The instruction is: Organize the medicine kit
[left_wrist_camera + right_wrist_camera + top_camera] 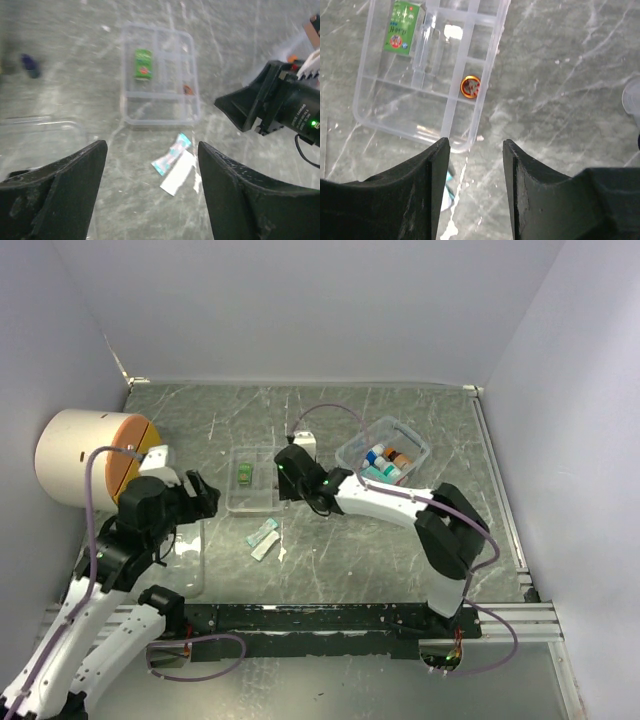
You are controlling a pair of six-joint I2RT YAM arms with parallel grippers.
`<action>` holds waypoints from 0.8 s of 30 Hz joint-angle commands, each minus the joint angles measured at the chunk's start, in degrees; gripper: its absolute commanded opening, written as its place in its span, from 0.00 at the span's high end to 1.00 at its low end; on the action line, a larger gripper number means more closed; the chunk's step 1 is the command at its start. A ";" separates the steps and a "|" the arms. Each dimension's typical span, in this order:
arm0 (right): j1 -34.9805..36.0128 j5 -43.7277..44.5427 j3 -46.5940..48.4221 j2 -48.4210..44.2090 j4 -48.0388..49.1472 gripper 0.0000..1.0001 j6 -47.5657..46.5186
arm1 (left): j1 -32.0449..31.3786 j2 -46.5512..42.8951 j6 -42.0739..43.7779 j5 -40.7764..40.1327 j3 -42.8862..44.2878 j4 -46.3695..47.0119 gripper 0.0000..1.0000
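A clear compartment tray [232, 508] lies at the table's middle, holding a green box [244, 474] and a small orange round tin [470, 86]. The tray [160, 121] and green box [143, 63] show in the left wrist view, and the tray [490, 65] and green box [402, 27] in the right wrist view. A teal sachet [264, 532] and a white strip [178, 172] lie on the table just in front of the tray. My right gripper [288, 472] hovers open and empty over the tray's near right corner. My left gripper [207, 495] is open and empty, left of the sachets.
A clear bin [412, 435] with several small bottles stands at the back right. A clear lid [190, 560] lies flat near the left arm. A large beige cylinder with an orange face [90, 455] stands at far left. A small blue bottle [30, 65] sits left of the tray.
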 commanded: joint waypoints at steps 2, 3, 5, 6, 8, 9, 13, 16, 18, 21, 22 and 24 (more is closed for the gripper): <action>-0.17 -2.36 -9.56 -5.92 4.10 0.54 4.16 | 0.18 8.98 -1.13 20.58 -3.84 10.77 0.24; -0.17 -2.38 -10.98 -6.86 4.40 0.54 4.57 | 0.07 11.03 -2.75 22.49 -5.48 12.65 0.28; -0.19 -2.84 -13.56 -8.67 5.12 0.55 5.28 | -1.66 15.31 -4.60 24.68 -7.96 16.57 0.35; -0.19 -3.46 -14.94 -9.62 5.78 0.55 5.51 | -3.47 17.13 -5.42 23.87 -8.68 18.09 0.37; -0.15 -4.32 -17.76 -11.67 6.93 0.56 6.08 | -8.63 20.64 -6.12 18.40 -8.79 19.50 0.36; -0.12 -4.59 -19.08 -12.48 7.33 0.56 6.38 | -11.29 22.69 -6.32 15.39 -8.20 19.49 0.34; -0.17 -6.00 -22.70 -14.63 8.89 0.56 7.08 | -17.94 32.24 -6.40 7.29 -5.52 18.38 0.32; -0.15 -6.68 -24.79 -15.45 9.58 0.57 7.31 | -19.59 36.72 -6.11 2.47 -4.88 17.42 0.36; -0.14 -7.16 -25.67 -15.91 9.80 0.57 7.40 | -19.67 38.71 -5.93 0.31 -5.02 17.38 0.41; -0.19 -7.91 -27.24 -16.67 10.53 0.57 7.47 | -19.71 41.09 -4.97 -0.54 -4.32 17.42 0.47; -0.15 -8.00 -27.61 -16.85 10.75 0.57 7.41 | -19.74 41.80 -4.74 -0.75 -4.01 17.37 0.47; -0.19 -8.26 -27.98 -16.92 10.94 0.58 7.41 | -19.76 43.01 -4.99 -1.76 -3.53 17.05 0.46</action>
